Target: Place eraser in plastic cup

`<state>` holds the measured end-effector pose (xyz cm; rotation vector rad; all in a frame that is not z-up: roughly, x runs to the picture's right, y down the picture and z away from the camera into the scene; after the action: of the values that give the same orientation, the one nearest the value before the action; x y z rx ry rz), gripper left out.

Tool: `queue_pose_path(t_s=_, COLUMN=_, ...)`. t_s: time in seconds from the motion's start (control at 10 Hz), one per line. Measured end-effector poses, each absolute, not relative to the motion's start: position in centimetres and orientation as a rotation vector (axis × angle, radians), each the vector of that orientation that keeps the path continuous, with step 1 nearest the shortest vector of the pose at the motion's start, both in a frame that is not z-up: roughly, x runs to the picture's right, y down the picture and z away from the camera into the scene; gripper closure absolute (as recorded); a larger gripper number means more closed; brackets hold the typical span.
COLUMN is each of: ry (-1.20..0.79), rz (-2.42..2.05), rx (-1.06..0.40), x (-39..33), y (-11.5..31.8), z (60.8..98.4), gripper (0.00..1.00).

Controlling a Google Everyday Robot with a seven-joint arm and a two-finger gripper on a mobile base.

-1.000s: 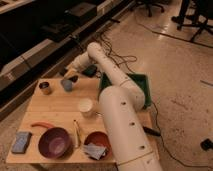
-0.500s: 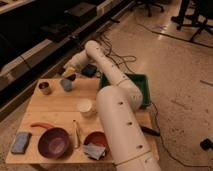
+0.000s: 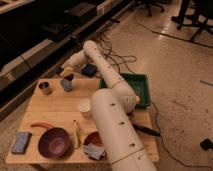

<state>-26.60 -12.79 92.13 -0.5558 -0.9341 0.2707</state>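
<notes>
hand [image 3: 68, 76] pressed together, just above plastic cup [image 3: 66, 85] | cup upright near bench [image 3: 60, 107] far edge, beside metal tin [image 3: 45, 88] | eraser: cannot tell

Tabletop [image 3: 60, 107]: pale wood, matt, visible grain. Plastic cup [image 3: 66, 84]: matt grey-blue. Tin [image 3: 45, 88]: shiny metal. White cup [image 3: 84, 106]: matt. Purple bowl [image 3: 54, 142]: smooth, slight sheen. Green tray [image 3: 144, 92]: smooth plastic. Arm casing [image 3: 112, 120]: smooth, off-white, satin. Gripper [image 3: 68, 76], closed above the plastic cup: dark, matt.
</notes>
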Motion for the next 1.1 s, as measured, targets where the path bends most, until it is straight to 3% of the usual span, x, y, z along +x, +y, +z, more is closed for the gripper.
queue_pose_path(t_s=1.1, ry=-0.953, rz=0.261, rx=-0.57, x=-27.42, y=-12.71, z=92.25, gripper=1.0)
